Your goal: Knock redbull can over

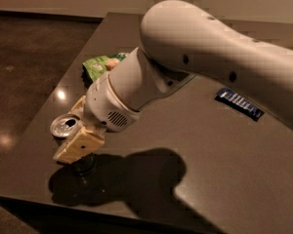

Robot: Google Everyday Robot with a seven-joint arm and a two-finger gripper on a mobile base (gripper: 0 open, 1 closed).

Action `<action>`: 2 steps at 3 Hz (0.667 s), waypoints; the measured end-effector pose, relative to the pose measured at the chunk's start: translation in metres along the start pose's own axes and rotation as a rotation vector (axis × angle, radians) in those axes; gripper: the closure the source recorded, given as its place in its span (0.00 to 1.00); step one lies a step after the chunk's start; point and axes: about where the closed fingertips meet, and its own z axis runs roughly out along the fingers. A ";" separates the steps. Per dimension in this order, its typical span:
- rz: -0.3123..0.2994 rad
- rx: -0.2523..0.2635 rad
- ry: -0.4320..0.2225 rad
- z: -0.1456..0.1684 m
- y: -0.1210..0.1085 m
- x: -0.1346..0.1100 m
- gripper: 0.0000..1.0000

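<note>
The redbull can (64, 126) stands near the table's front left corner. Its shiny silver top with the tab opening shows, and its dark body (84, 164) shows below. My gripper (76, 126) is at the can, at the end of the big white arm (210, 57). Its jaws are closing. One cream finger (79, 144) lies across the front of the can's body, and the other finger (78, 106) is behind the can's top. The can's middle is hidden by the front finger. The can looks slightly tilted to the left.
A green snack bag (100, 65) lies behind the gripper, partly hidden by the wrist. A flat blue wrapper bar (239, 103) lies at the right under the arm. The dark table's left edge (36, 126) and front edge (88, 206) are close to the can.
</note>
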 end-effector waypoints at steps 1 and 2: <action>0.016 0.013 0.004 -0.021 -0.013 0.006 0.82; 0.011 0.047 0.036 -0.051 -0.033 0.012 1.00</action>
